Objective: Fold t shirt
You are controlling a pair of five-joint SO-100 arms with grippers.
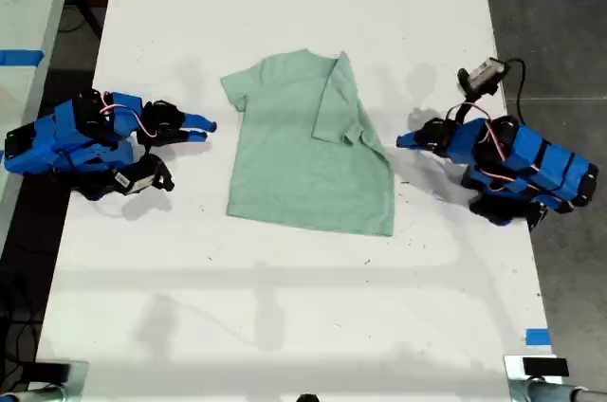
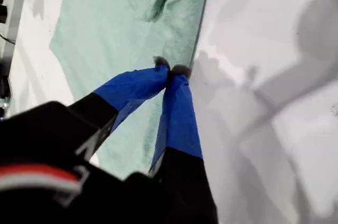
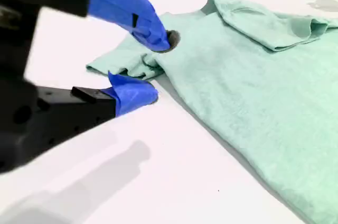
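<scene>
My first gripper is clenched, its two blue fingertips pressed together with no cloth visible between them. The tips hang over the side edge of the t shirt; I cannot tell whether they touch the fabric. In the exterior view this gripper sits at the view's right, just beside the shirt's nearer edge, pointing toward the garment. My second gripper is released, jaws parted, one finger above the other. The flat short sleeve lies directly ahead of the jaws, with both fingertips in the air above the white table just short of the sleeve's hem. In the exterior view this gripper sits at the view's left, near but apart from the shirt. The t shirt lies between the two grippers on the table, spread mostly flat with the collar away from the camera. The sleeve on my first gripper's side is folded inward over the body, forming a raised flap; the far flap also shows in the second wrist view. Neither gripper holds anything.
</scene>
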